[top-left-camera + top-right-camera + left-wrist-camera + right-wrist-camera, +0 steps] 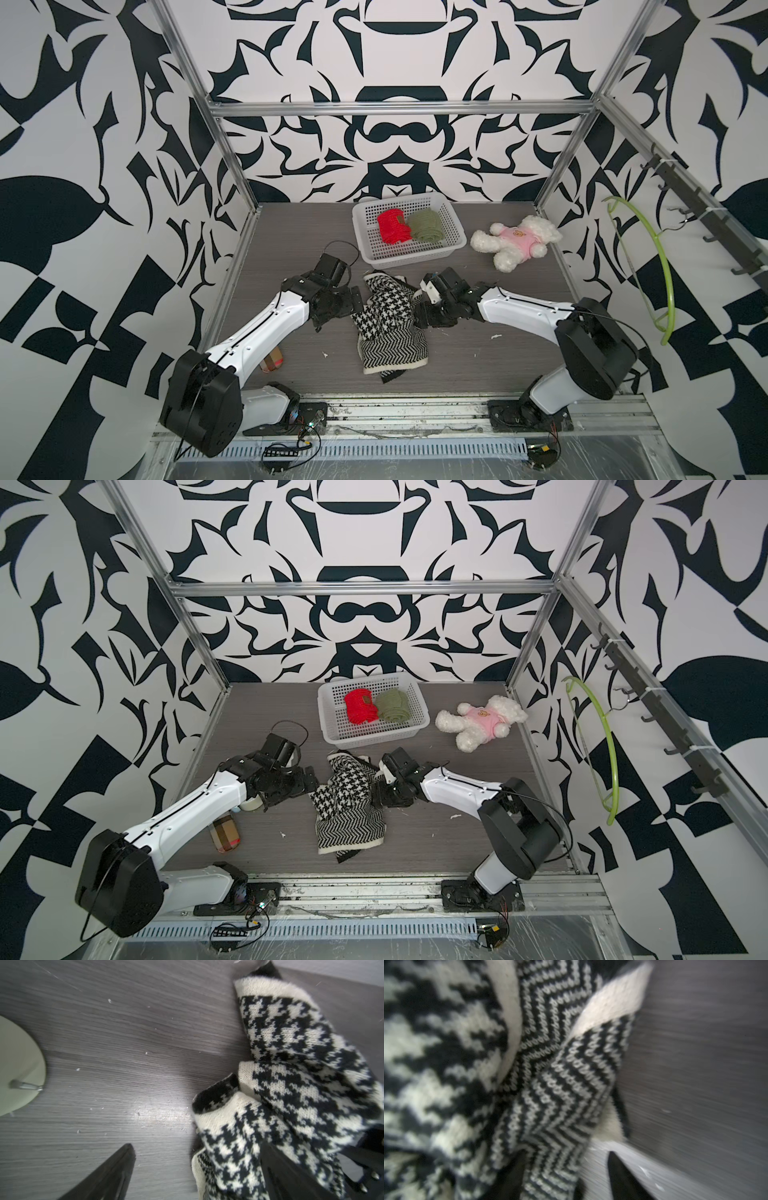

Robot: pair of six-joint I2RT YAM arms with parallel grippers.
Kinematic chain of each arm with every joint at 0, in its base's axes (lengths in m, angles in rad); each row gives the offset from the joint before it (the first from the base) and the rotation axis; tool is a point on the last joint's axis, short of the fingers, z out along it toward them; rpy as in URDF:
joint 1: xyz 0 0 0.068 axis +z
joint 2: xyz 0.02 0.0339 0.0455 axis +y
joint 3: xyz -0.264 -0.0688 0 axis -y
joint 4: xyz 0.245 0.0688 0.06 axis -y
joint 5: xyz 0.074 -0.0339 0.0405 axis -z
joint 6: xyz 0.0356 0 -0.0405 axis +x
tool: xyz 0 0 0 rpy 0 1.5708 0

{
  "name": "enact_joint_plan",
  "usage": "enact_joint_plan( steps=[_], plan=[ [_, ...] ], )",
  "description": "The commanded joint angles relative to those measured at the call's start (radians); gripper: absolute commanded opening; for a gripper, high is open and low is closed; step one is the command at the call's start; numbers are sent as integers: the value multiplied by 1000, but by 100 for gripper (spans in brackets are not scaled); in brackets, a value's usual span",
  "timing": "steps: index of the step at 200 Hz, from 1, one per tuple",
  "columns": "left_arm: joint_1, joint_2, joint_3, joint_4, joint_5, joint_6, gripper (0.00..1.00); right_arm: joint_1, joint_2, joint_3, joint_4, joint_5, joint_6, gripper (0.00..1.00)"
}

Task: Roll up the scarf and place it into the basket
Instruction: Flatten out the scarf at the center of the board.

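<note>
The scarf (388, 324) is a black-and-white knit, part houndstooth and part chevron, lying crumpled mid-table in both top views (349, 808). My left gripper (347, 309) is at its left edge, open wide. In the left wrist view the left gripper (197, 1159) has one finger (116, 1169) over bare table and the other against the scarf (291, 1064). My right gripper (419, 311) is at the scarf's right side. In the right wrist view the right gripper (566, 1161) is open, straddling a chevron fold (560, 1084) with table showing beside one finger (620, 1176). The white basket (360, 232) stands behind the scarf.
In the basket lie a red roll (392, 226) and a green roll (424, 224). A white plush bear (515, 241) lies right of the basket. A checked cylinder (224, 833) and a pale round object (18, 1064) sit under the left arm. A green hanger (660, 266) hangs on the right wall.
</note>
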Motion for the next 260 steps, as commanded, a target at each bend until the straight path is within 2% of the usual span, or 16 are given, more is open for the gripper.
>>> enact_joint_plan(
  steps=[1, 11, 46, 82, 100, 112, 137, 161, 174, 180, 190, 203, 212, 233, 242, 260],
  plan=[
    [5, 18, 13, 3, 25, 19, 99, 46, -18, 15, 81, -47, 58, 19],
    [7, 10, 13, 2, 19, 25, 99, 74, -58, 35, 57, 1, 53, 0],
    [53, -17, 24, -21, 14, 59, 99, 208, -142, 232, -192, 231, -5, 0],
    [142, -83, 49, -63, 21, 114, 100, 261, -147, 340, -268, 303, -25, 0],
    [218, -121, 68, -101, 25, 149, 99, 285, -113, 426, -316, 349, -59, 0],
    [284, -153, 79, -120, 33, 169, 99, 293, -68, 501, -337, 342, -84, 0],
    [423, -211, 99, -181, 72, 219, 99, 325, 58, 655, -282, 236, -122, 0],
    [541, -245, 124, -223, 98, 262, 99, 382, 265, 936, -318, 141, -170, 0],
    [597, -256, 133, -238, 118, 285, 99, 410, 359, 1088, -366, 93, -183, 28],
    [615, -258, 135, -244, 126, 292, 99, 420, 370, 1115, -368, 100, -190, 38],
    [623, -257, 138, -253, 124, 293, 99, 426, 347, 1091, -341, 143, -198, 50],
    [623, -252, 130, -244, 165, 285, 99, 414, 276, 984, -292, 219, -191, 59],
    [623, -250, 119, -222, 217, 269, 99, 390, 236, 914, -284, 245, -178, 59],
    [586, -234, 89, -167, 423, 284, 99, 339, 164, 764, -315, 283, -144, 60],
    [537, -228, 90, -172, 431, 287, 99, 321, 133, 685, -313, 296, -124, 60],
    [458, -234, 80, -183, 355, 274, 99, 277, 97, 545, -307, 304, -76, 60]
  ],
)
